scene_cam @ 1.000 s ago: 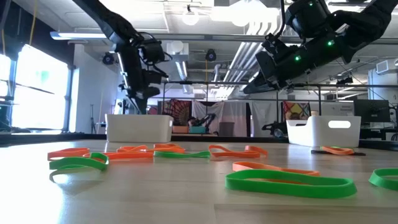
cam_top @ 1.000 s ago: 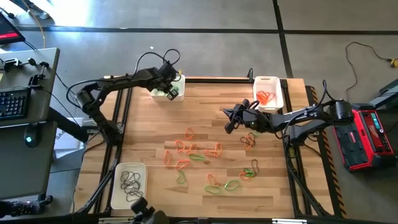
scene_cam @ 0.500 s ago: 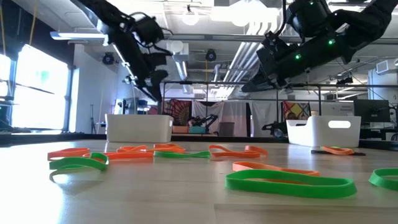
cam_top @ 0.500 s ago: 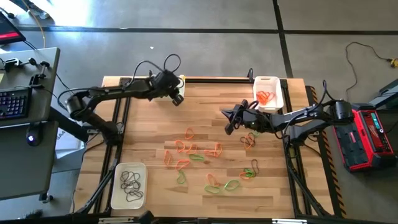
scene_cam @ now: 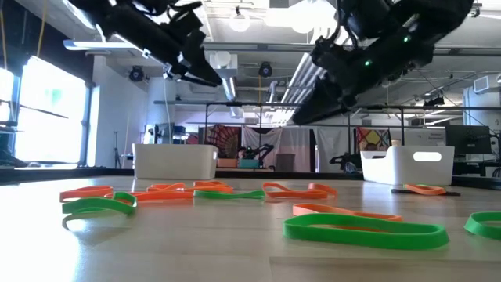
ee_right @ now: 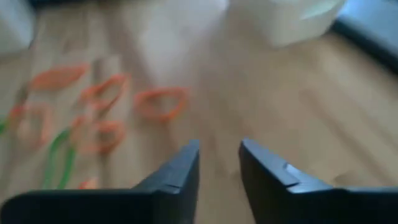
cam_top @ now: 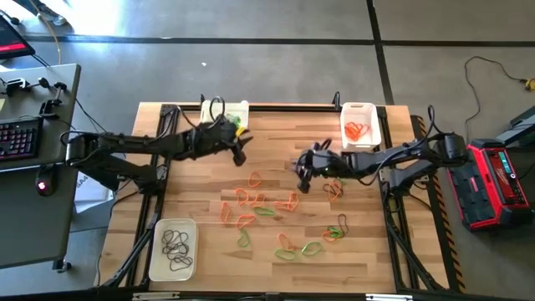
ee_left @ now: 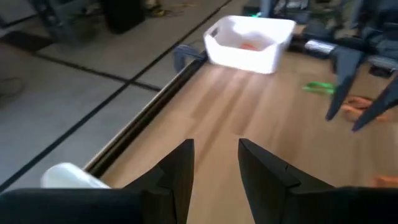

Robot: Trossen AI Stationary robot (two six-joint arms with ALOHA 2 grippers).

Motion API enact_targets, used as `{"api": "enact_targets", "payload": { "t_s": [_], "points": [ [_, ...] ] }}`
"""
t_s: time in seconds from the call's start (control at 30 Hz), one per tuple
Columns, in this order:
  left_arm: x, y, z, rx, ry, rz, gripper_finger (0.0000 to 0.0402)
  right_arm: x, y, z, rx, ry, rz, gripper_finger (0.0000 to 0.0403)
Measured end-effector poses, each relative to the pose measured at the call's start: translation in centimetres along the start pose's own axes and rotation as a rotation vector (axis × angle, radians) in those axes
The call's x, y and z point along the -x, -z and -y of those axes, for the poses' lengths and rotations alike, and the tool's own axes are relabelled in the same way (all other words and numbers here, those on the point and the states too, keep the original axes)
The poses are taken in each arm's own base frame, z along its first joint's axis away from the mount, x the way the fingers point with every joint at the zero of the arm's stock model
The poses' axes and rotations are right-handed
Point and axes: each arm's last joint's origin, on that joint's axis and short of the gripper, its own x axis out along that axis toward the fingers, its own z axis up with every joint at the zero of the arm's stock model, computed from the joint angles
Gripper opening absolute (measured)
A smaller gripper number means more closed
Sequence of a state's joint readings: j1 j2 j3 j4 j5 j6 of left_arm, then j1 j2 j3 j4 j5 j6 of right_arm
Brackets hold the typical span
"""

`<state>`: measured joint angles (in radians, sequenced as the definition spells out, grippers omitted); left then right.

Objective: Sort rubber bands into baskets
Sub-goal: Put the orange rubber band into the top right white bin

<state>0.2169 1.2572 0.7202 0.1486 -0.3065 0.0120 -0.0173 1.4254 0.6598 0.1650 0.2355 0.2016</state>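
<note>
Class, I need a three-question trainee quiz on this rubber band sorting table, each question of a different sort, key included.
1. True or false: the left tool holds a band.
2. Which colour bands lie in the basket at the table's near left corner? A green, B orange, C dark.
3. Fill in: the basket beside the right arm holds ___ bands.

Key: 1 false, its fingers are apart and empty. 2 C. 3 orange.

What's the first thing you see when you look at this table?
A bright scatter of orange and green rubber bands in the middle of the table. Above them hang two dark arms, the left gripper and right gripper, both empty. White baskets sit at the edges.
</note>
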Motion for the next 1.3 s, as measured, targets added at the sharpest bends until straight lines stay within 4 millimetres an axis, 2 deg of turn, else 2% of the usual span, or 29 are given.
{"api": "enact_targets", "payload": {
  "t_s": [0.13, 0.23, 0.47, 0.6, 0.87, 1.0, 1.2, 1.3],
  "points": [
    [0.3, 1.2, 1.7, -0.011, 0.060, 0.042, 0.0115, 0.5, 0.5, -1.8, 0.061, -0.136, -0.106, 0.0160],
    [0.7, 2.3, 2.7, -0.010, 0.103, 0.087, 0.0115, 0.8, 1.2, -2.7, 0.070, -0.192, -0.163, 0.0177],
    [2.0, 3.9, 4.6, 0.016, 0.248, 0.222, 0.0115, 0.3, 2.2, -3.5, 0.034, -0.181, -0.212, 0.0162],
    [2.5, 4.5, 5.5, 0.009, 0.290, 0.232, 0.0115, -0.9, 3.4, -3.7, 0.043, -0.142, -0.265, 0.0147],
    [3.0, 4.5, 6.2, 0.003, 0.321, 0.236, 0.0115, -3.3, 5.8, -3.8, 0.029, -0.090, -0.348, 0.0143],
    [3.0, 4.5, 6.2, 0.010, 0.318, 0.236, 0.0115, -3.9, 6.3, -3.8, 0.026, -0.055, -0.350, 0.0118],
    [3.0, 4.5, 6.2, 0.018, 0.315, 0.235, 0.0115, -3.6, 6.1, -3.7, 0.003, -0.048, -0.353, 0.0012],
    [3.0, 4.5, 6.2, 0.023, 0.315, 0.234, 0.0115, -3.3, 5.9, -3.6, -0.008, -0.040, -0.349, 0.0014]
  ]
}}
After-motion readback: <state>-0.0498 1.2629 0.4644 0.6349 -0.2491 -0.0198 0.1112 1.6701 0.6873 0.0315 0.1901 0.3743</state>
